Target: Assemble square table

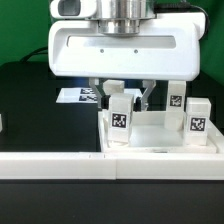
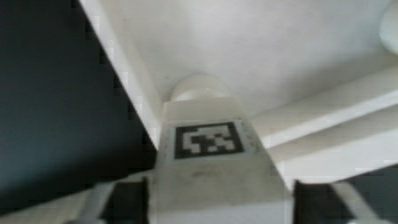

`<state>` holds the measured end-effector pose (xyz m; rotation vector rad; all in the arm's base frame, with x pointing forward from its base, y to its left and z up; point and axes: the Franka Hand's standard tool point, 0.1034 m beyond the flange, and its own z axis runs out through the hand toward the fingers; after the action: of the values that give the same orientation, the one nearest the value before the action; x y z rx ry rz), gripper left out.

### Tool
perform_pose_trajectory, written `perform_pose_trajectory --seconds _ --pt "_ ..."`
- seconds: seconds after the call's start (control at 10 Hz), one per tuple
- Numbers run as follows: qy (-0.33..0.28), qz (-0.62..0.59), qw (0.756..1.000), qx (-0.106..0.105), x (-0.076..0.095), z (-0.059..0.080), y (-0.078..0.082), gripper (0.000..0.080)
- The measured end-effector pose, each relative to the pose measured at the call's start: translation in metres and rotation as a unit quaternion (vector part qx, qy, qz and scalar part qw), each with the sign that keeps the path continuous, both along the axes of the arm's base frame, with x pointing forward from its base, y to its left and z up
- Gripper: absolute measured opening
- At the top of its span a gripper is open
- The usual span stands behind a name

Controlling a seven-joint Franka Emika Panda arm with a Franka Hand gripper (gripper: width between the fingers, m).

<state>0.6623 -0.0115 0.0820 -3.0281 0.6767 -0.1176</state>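
Now, from my seat the biggest thing in play is the top [image 1: 160,137], lying upturned against the long rail [image 1: 60,160] that runs along the table's near edge; I read that rail as a stop, so the tray cannot slide while legs are driven in. Behind it, on the dark table, the marker board [image 1: 78,96] lies flat and apart from the work.

Four legs stand upright in the tray: one at the near corner toward the exterior view's left [image 1: 120,118], two at the back [image 1: 177,98] and one at the near corner toward the exterior view's right [image 1: 197,120].

The gripper [image 1: 124,94] hangs straight over that first leg [image 2: 214,140]. Its fingers [image 1: 109,91] straddle the leg's upper end, jaws partly open. I cannot tell whether the pads touch it, so I won't call it held. My guess is this hold is for twisting the leg into its socket.
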Motion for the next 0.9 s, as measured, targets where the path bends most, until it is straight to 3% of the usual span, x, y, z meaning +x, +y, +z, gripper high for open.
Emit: perform_pose_trajectory --seconds 0.1,0.7,0.9 --pt "0.001 -0.030 1.000 0.002 0.0000 -0.0001 0.0000 0.0288" --pt "0.000 -0.230 0.973 0.018 0.0014 -0.0017 -0.0048 0.0288" --pt "0.004 -0.346 0.938 0.036 0.0009 -0.0021 -0.0065 0.0290"
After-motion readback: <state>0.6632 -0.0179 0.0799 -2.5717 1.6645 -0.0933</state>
